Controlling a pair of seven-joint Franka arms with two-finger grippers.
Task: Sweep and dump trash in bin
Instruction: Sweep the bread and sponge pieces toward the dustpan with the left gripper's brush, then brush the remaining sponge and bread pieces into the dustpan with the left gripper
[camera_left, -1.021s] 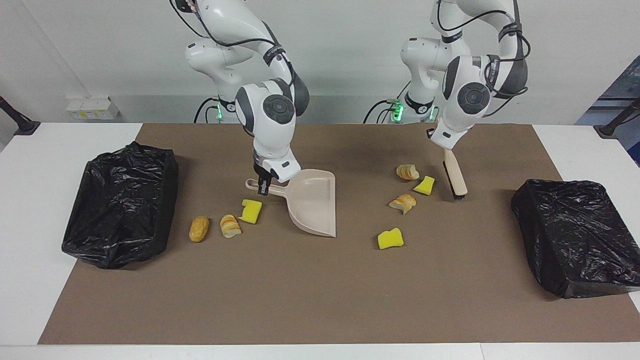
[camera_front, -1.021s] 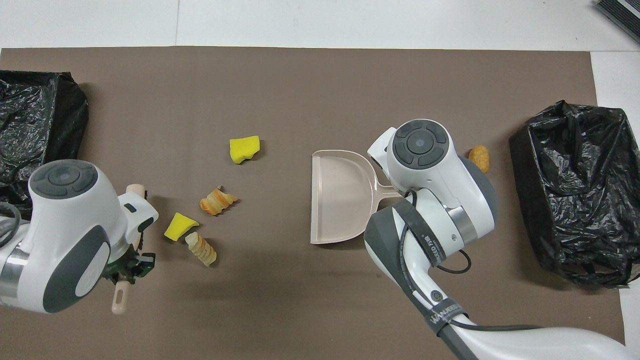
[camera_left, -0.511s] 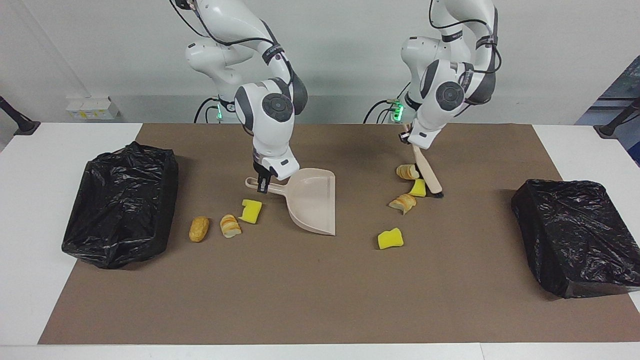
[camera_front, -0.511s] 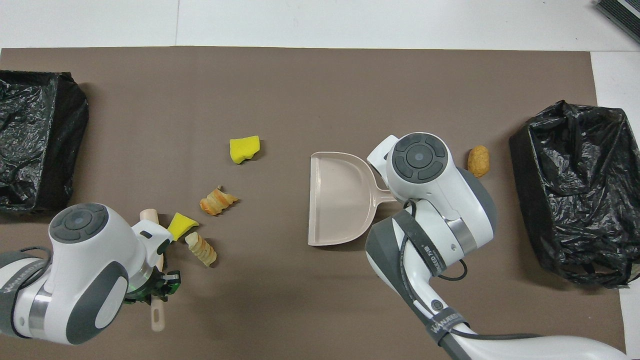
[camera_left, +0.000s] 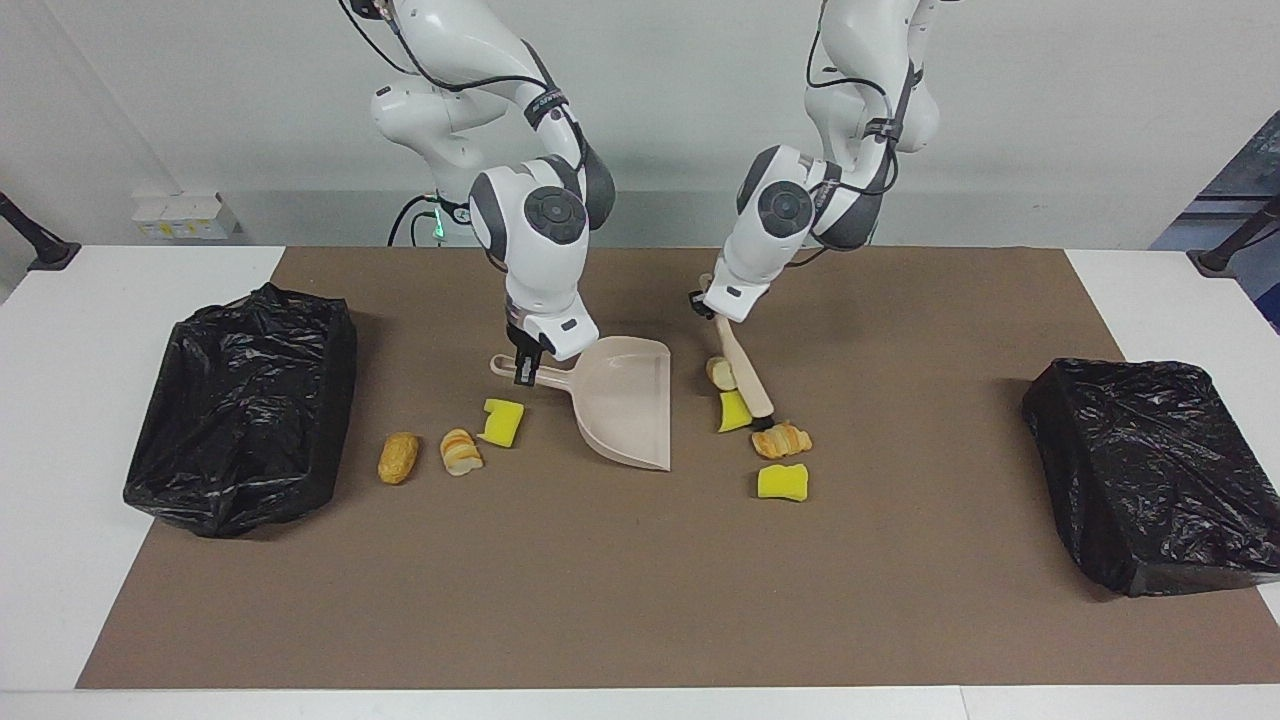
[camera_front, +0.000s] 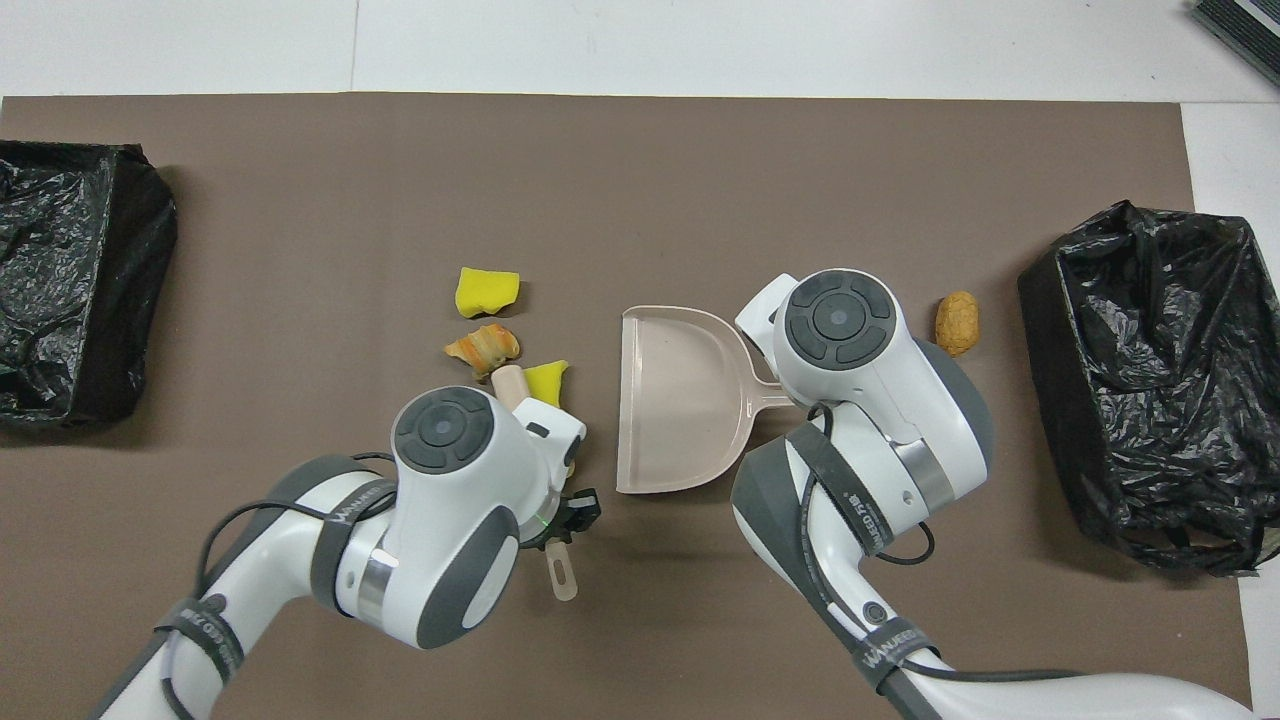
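My right gripper (camera_left: 524, 366) is shut on the handle of the beige dustpan (camera_left: 625, 400), which rests on the mat with its mouth toward the left arm's end. The left gripper (camera_left: 706, 300) is shut on a beige brush (camera_left: 746, 375) whose bristle end is down among the trash beside the pan's mouth. There lie a bread chunk (camera_left: 720, 372), a yellow wedge (camera_left: 733, 412), another bread chunk (camera_left: 782, 440) and a yellow wedge (camera_left: 782, 482). Beside the pan's handle lie a yellow wedge (camera_left: 502, 421), a bread chunk (camera_left: 460, 451) and a brown chunk (camera_left: 398, 457). In the overhead view my right arm hides its gripper.
Two bins lined with black bags stand on the brown mat, one at the right arm's end (camera_left: 240, 400) and one at the left arm's end (camera_left: 1150, 470). White table (camera_left: 60, 400) borders the mat (camera_left: 600, 600).
My left arm has swung the brush toward the dustpan, pushing three trash pieces along the mat close to the pan's mouth. The dustpan and right arm barely moved.
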